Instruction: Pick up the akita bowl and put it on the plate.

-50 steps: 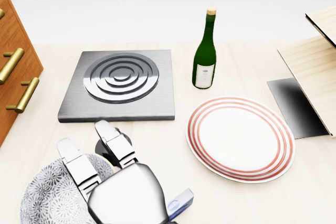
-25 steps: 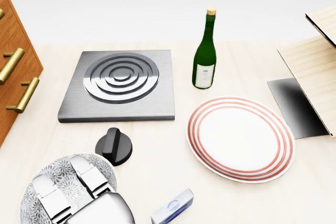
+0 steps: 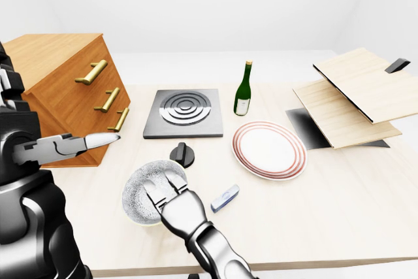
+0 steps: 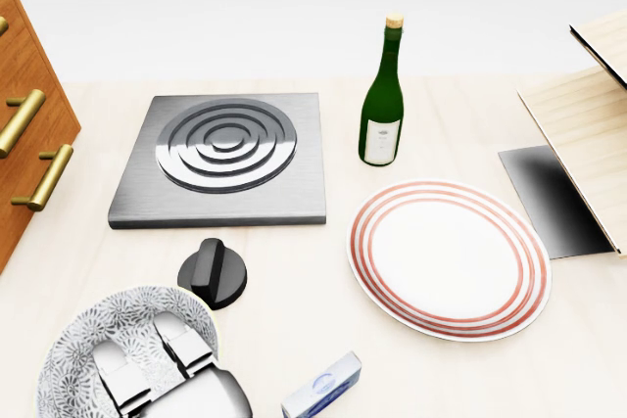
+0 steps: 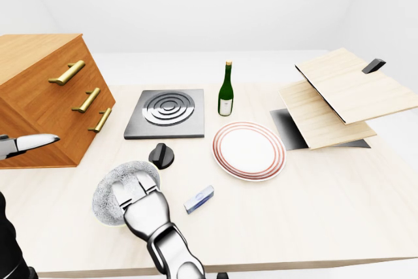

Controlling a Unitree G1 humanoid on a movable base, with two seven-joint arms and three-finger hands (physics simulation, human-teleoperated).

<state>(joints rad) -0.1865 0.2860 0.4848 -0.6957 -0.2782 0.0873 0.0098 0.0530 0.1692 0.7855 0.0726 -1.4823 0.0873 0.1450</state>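
Observation:
The akita bowl (image 4: 103,328), white with a grey flower pattern, sits on the table at the bottom left of the head view. My right hand (image 4: 155,361) reaches in from the bottom edge. Its fingers (image 4: 181,348) lie over the bowl's near rim and point into its hollow, only slightly bent, and the thumb is hidden. The plate (image 4: 449,256), white with red rings, lies empty to the right of the bowl. In the left-eye view my left hand (image 3: 98,140) hovers off to the left beside the cabinet, fingers stretched out and holding nothing.
A black knob (image 4: 213,273) lies just above the bowl, and a small white and blue box (image 4: 323,386) to its right. A grey stove plate (image 4: 223,156) and green bottle (image 4: 382,95) stand higher up. A wooden drawer cabinet (image 3: 72,89) is left, tilted boards (image 3: 353,96) right.
My right hand drew back from over the knob toward the bottom left. Its fingers now rest over the bowl, lower in the view and slightly more bent. Nothing else moved.

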